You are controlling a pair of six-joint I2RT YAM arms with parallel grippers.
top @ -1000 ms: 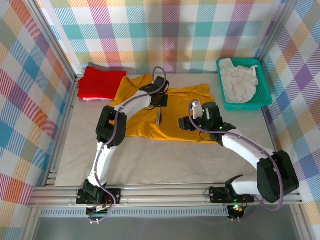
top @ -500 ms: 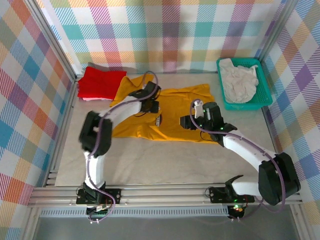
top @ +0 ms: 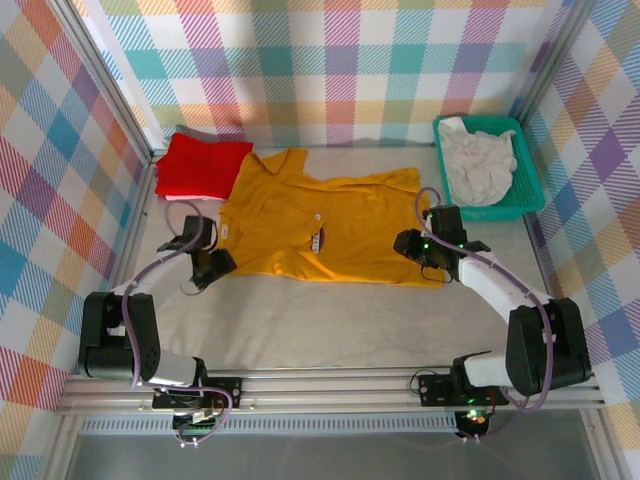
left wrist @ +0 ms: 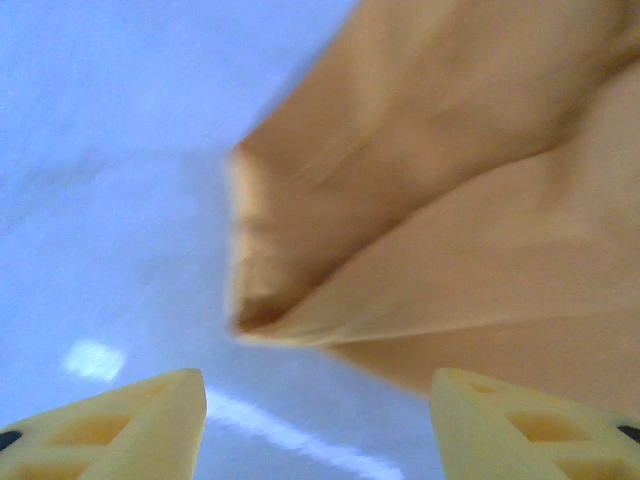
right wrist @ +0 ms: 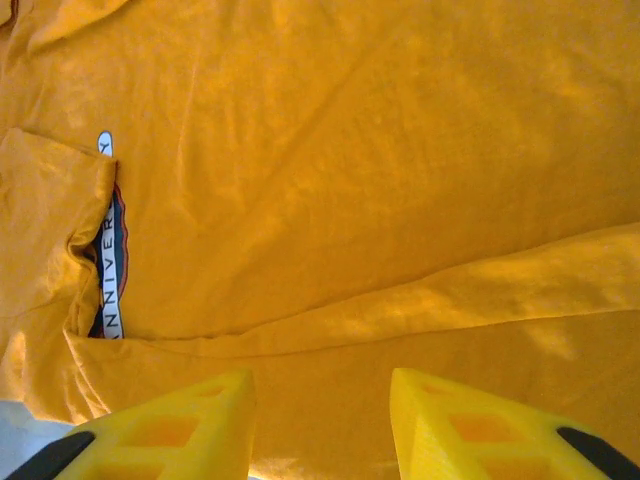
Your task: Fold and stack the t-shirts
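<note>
After letting go of the cloth, swung the left hand (top: 220,265) out from the shirt's middle to its left sleeve edge, spread wide and empty. Left the red t-shirt (top: 202,165) folded at the counter's (top: 300,320) back-left corner. Kept the mustard-yellow t-shirt (top: 330,215) flat mid-counter, logo (top: 316,240) half hidden, probably awaiting a fresh fold. Shifted the right hand (top: 409,244) to the right hem, parted, pinching nothing. Found, far right, the crumpled off-white t-shirt (top: 478,165) heaped in the teal basket (top: 487,213), not yet folded.
</note>
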